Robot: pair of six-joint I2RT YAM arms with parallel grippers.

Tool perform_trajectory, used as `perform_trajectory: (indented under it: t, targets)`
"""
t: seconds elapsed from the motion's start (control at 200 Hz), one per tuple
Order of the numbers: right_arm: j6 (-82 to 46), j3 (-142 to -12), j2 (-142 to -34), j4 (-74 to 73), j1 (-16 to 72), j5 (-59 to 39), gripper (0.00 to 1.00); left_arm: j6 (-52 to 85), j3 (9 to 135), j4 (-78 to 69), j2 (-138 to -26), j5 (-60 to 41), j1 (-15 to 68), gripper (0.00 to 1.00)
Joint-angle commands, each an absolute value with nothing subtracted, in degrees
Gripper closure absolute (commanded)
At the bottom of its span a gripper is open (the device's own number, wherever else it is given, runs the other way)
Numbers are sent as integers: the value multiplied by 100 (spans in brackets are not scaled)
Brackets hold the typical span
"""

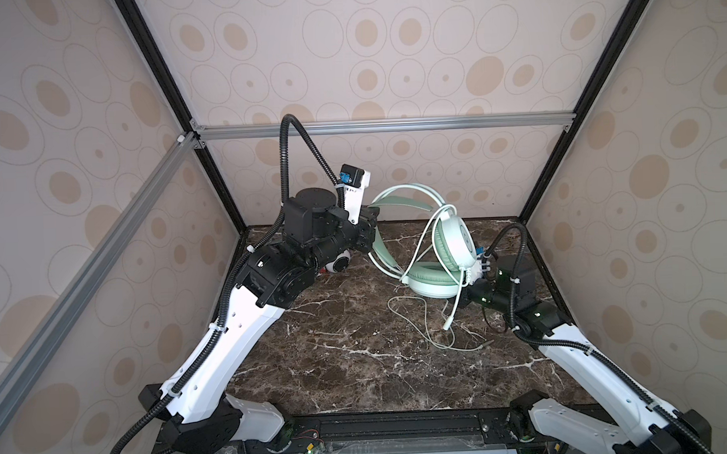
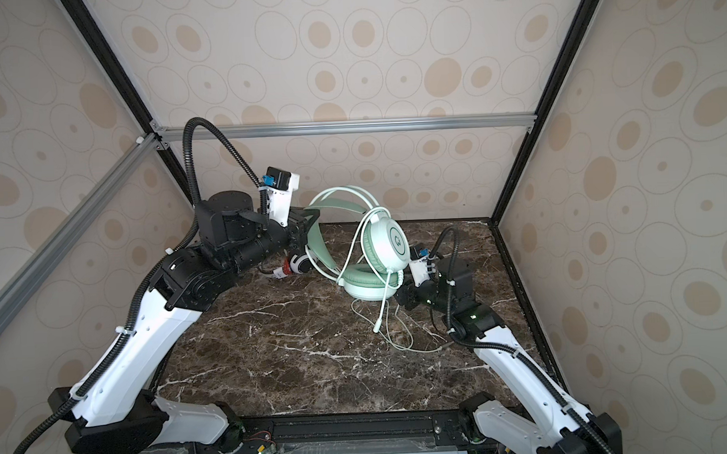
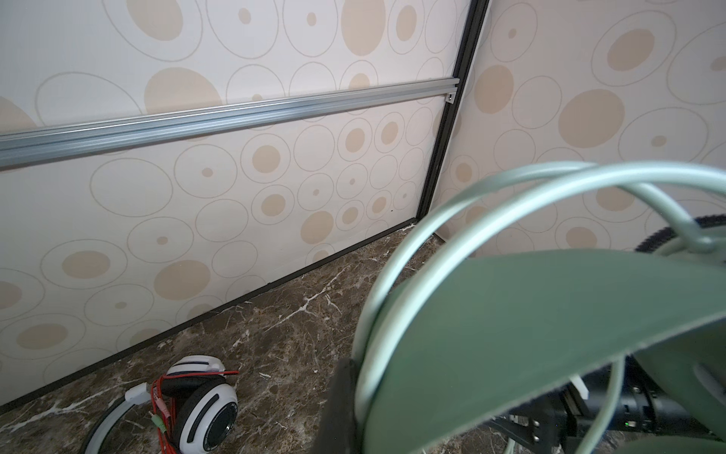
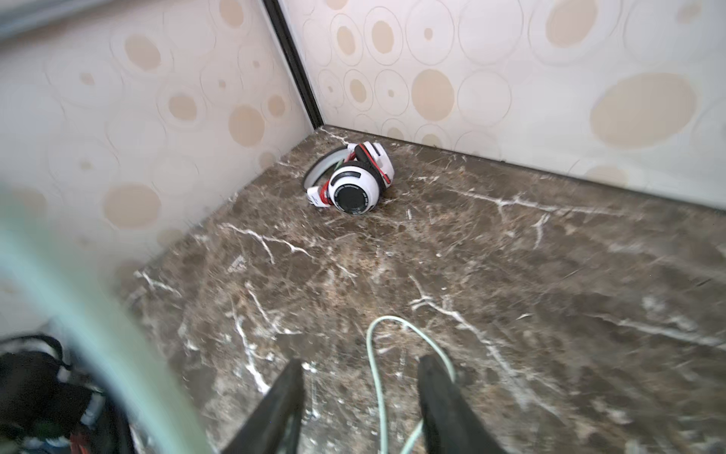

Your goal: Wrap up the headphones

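one mint-green headset point(image 1: 454, 242) clenched by left end effector point(image 1: 371, 222), right end effector point(image 4: 359, 397) released, marble tabletop point(image 1: 337, 353), circle-patterned walls point(image 1: 389, 69)

White arm shells point(image 1: 233, 345), black joints point(image 1: 280, 276), ribbed black cable conduits point(image 1: 305, 142)

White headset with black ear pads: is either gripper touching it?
No, the white headset lies alone on the brown marble tabletop by the corner.

Marble tabletop point(image 1: 350, 361), circle-patterned walls point(image 1: 389, 48)
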State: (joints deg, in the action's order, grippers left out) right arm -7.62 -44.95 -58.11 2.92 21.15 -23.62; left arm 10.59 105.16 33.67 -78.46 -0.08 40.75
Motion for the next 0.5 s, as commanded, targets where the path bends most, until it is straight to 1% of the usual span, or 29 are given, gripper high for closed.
perform_trajectory:
  t: [0.0,0.11,0.155,0.22,0.305,0.385,0.495]
  targets:
    - [-1158,-4436,-5874,-453,2106,-2290,68,1451,10720,2672,-7600,-176,4013,100]
    - [-1168,-4560,-6129,-503,2104,-1961,82,1485,10584,2570,-7507,-210,4016,100]
    - [-1096,-4725,-6326,-286,2105,-1766,90,1494,10542,2519,-7480,-245,4014,100]
    - [-1059,-4971,-6561,76,2100,-1289,97,1497,10546,2504,-7486,-305,4014,100]
    - [-1080,-5195,-6691,259,2094,-830,100,1473,10543,2522,-7481,-351,4009,100]
    - [-1199,-5419,-6815,420,2083,-299,100,1456,10469,2512,-7442,-423,4009,100]
    - [-1247,-5971,-7209,907,2000,-46,100,1454,10387,2511,-7420,-597,4015,100]
